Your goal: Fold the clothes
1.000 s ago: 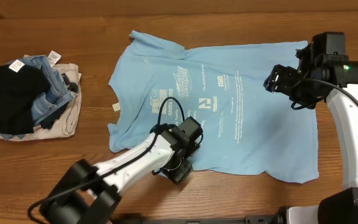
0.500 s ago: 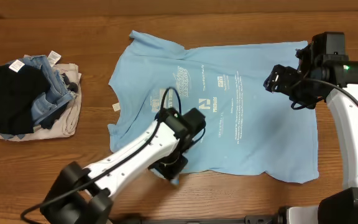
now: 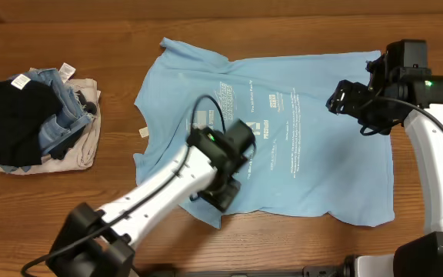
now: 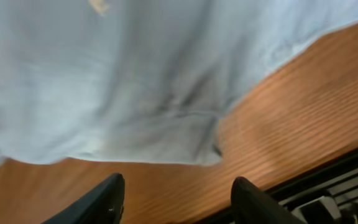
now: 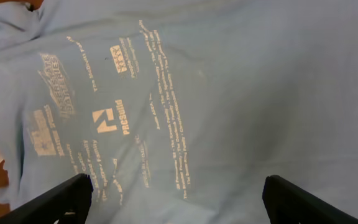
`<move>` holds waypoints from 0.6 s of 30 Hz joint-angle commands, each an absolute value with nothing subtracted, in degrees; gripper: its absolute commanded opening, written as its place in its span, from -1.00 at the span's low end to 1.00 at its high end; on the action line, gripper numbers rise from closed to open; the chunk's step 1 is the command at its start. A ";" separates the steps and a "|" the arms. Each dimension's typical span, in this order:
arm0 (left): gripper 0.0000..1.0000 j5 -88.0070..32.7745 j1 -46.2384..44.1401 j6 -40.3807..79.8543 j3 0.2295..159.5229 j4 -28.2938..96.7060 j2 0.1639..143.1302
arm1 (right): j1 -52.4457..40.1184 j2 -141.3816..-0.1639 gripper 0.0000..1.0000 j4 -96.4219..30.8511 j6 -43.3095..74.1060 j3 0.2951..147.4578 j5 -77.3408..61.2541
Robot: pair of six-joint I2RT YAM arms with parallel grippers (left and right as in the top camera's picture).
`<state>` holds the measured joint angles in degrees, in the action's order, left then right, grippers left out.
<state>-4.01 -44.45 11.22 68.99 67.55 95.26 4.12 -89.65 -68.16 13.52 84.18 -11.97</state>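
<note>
A wooden desk (image 3: 298,23) was shown from overhead. One light-blue T-shirt (image 3: 321,154) was spread flat at centre; no fold was seen, so all the folding was judged left. One pile of other clothes (image 3: 44,115) was seen at 9 o'clock. Two pairs of fingers were counted: left fingers (image 3: 220,201) at the shirt's 7 o'clock hem, right fingers (image 3: 335,100) at 2 o'clock, both parted, nothing gripped.
</note>
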 commanded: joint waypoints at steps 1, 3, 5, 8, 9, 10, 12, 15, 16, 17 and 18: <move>0.16 -0.69 -49.01 22.46 60.27 62.41 94.85 | 4.32 -89.82 0.84 -67.85 13.93 83.99 -11.57; 0.17 -0.47 -49.89 23.88 56.66 58.70 94.85 | 4.32 -89.82 0.84 -67.81 13.93 83.99 -11.57; 0.17 0.14 -49.78 25.67 52.56 54.11 94.85 | 4.32 -89.82 0.84 -67.83 13.93 83.99 -11.60; 0.15 4.12 -49.78 27.38 49.80 49.23 94.85 | 4.32 -89.82 0.84 -67.83 13.93 83.99 -11.60; 0.09 4.95 -49.80 27.27 49.01 47.16 94.85 | 4.32 -89.82 0.84 -67.85 13.96 83.99 -11.60; 0.02 4.91 -49.80 27.05 48.51 45.78 94.85 | 4.32 -89.82 0.84 -67.88 13.93 83.99 -11.57; -0.23 4.86 -49.80 27.00 48.38 46.04 94.85 | 4.32 -89.82 0.84 -68.07 13.93 83.99 -11.57; -0.90 1.83 -49.80 26.70 49.47 49.91 94.78 | 4.32 -89.82 0.84 -68.07 13.93 83.99 -11.57; -0.92 0.03 -49.80 25.58 50.41 51.57 94.72 | 4.32 -89.82 0.84 -68.05 13.93 83.99 -11.57; -0.92 -0.78 -49.78 24.73 52.90 55.90 94.67 | 4.32 -89.82 0.84 -68.03 13.93 83.99 -11.60; -0.92 -1.23 -49.78 23.62 54.50 58.28 94.70 | 4.32 -89.82 0.84 -68.01 13.93 83.99 -11.60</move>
<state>1.83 -49.89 26.11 49.82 51.68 95.02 4.14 -89.65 -68.20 13.52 84.18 -11.97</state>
